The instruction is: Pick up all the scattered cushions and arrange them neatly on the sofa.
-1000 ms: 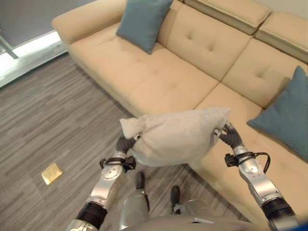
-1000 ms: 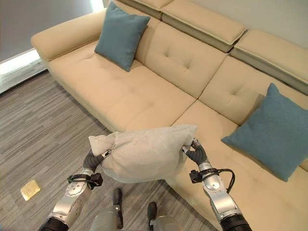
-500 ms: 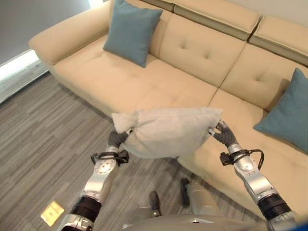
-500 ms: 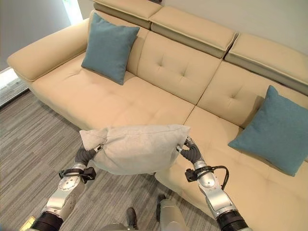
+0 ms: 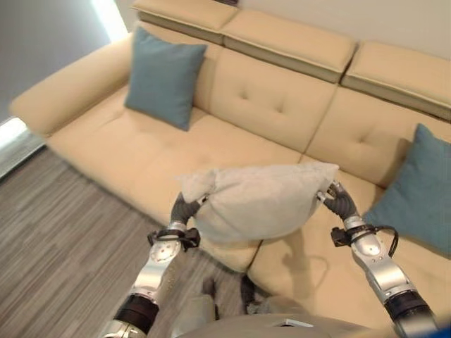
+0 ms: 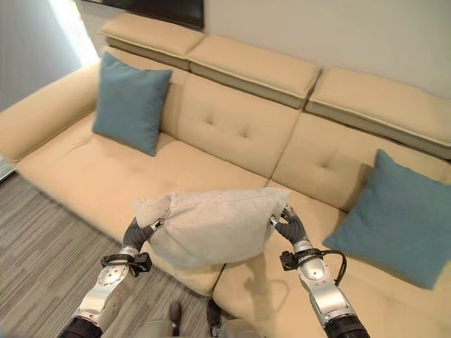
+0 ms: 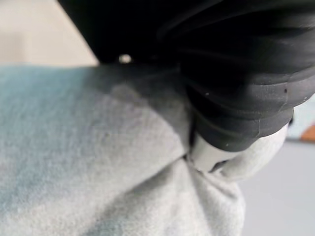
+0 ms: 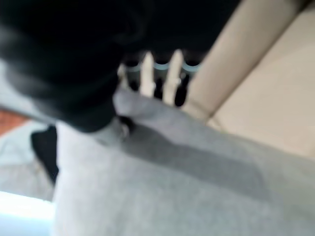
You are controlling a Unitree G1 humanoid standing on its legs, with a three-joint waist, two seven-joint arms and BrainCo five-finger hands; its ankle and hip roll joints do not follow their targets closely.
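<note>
A light grey cushion [image 5: 257,201] hangs in the air between my two hands, over the front edge of the beige sofa [image 5: 120,144] near its middle seam. My left hand [image 5: 184,210] grips the cushion's bunched left corner, and the left wrist view shows a finger [image 7: 209,155] pressed into the grey cloth [image 7: 98,162]. At the cushion's right end my right hand [image 5: 340,203] holds on, its fingers [image 8: 170,83] curled over the cushion's edge [image 8: 197,191]. Two teal cushions lean against the backrest: one at the left end [image 5: 162,77], one at the right end [image 5: 419,186].
The sofa's middle seats and backrest [image 6: 232,127] lie bare between the teal cushions. Grey wood-look floor [image 5: 56,232] runs along the sofa's front on the left. The sofa's left armrest [image 5: 67,88] rises beside the left teal cushion.
The whole view has shifted as I came closer to the sofa. The grey cushion, held the same way, now hangs over the seat's front edge instead of the floor.
</note>
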